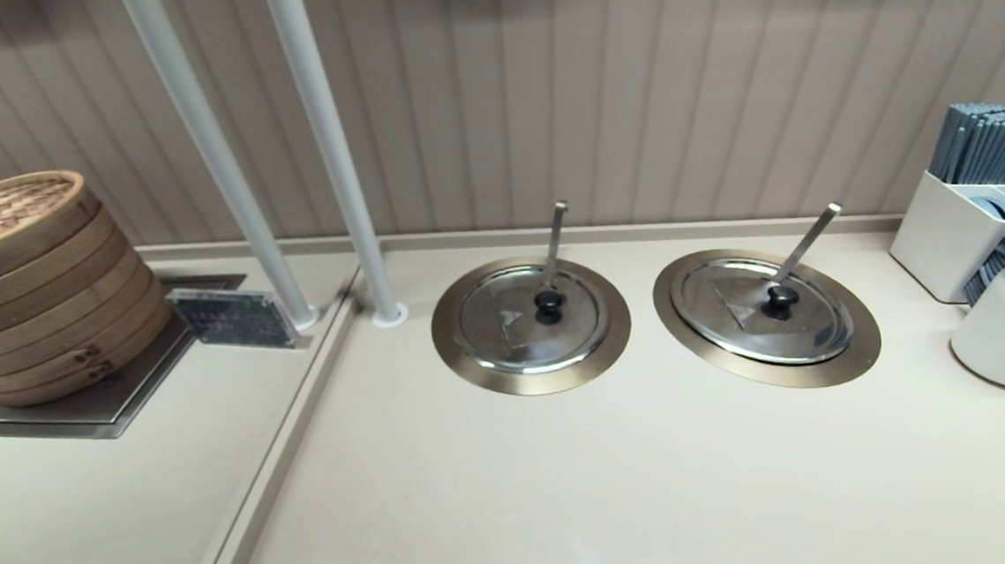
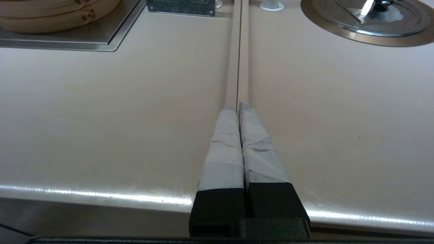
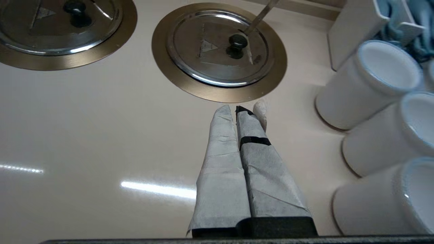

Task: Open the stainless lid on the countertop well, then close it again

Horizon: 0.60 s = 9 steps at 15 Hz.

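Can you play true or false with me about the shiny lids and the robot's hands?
1. The stainless lid with the slanted utensil handle is sitting shut on the countertop well. True.
2. The right hand is holding the lid's black knob. False: it is over the bare counter, short of the brass ring, with its fingers together on nothing.
3. The left hand is wide open. False: its fingers are pressed together, over the seam in the counter.
4. A stack of bamboo steamers sits far to the left. True.
5. White cups stand to the right of the well. True.
6. The twin lid has been taken off. False: it covers its own well.
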### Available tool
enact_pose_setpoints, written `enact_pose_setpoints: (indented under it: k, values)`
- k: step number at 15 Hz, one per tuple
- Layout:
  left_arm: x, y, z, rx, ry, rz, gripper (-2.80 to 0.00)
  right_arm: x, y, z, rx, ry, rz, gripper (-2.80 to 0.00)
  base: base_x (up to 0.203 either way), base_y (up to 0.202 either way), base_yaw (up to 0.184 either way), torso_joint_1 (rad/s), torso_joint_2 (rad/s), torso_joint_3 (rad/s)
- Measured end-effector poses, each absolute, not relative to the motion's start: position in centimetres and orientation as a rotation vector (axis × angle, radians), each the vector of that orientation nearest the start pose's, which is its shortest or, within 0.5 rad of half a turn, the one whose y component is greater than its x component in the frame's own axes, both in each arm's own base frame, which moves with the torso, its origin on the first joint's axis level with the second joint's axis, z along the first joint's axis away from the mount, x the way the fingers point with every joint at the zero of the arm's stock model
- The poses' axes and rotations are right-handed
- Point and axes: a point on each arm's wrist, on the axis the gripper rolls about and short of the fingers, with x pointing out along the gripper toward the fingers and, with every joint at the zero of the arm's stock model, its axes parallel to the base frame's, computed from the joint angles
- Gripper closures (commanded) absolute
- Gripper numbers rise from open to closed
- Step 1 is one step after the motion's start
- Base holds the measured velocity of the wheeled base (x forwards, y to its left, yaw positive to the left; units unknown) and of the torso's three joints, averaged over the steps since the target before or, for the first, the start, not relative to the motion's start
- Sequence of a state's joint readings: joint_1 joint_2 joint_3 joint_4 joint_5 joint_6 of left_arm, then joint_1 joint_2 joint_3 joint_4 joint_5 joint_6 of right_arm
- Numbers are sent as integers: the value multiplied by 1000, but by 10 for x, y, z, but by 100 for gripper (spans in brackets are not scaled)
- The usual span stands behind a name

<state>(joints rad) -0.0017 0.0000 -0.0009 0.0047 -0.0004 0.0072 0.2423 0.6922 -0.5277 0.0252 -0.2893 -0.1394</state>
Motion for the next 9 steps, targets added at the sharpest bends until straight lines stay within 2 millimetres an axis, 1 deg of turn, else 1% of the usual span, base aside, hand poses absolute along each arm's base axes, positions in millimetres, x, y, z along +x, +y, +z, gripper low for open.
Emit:
enact_pose_setpoints:
  k: [2, 3, 4, 6, 7, 9]
  values:
    - [-23, 0, 75, 7, 3, -2, 0, 14, -4, 209, -200, 157, -111, 0, 0, 0, 0, 0, 0, 0]
    - [-23, 0, 75, 8, 3, -2, 0, -2, -7, 202, -200, 152, -151, 0, 0, 0, 0, 0, 0, 0]
    - [-23, 0, 75, 8, 3, -2, 0, -13, -9, 193, -189, 159, -186, 0, 0, 0, 0, 0, 0, 0]
    - [-23, 0, 75, 8, 3, -2, 0, -22, -10, 178, -114, 165, -227, 0, 0, 0, 0, 0, 0, 0]
    - [-23, 0, 75, 8, 3, -2, 0, -24, -10, 174, -105, 163, -237, 0, 0, 0, 0, 0, 0, 0]
    - [-23, 0, 75, 8, 3, -2, 0, -28, -9, 175, -128, 142, -266, 0, 0, 0, 0, 0, 0, 0]
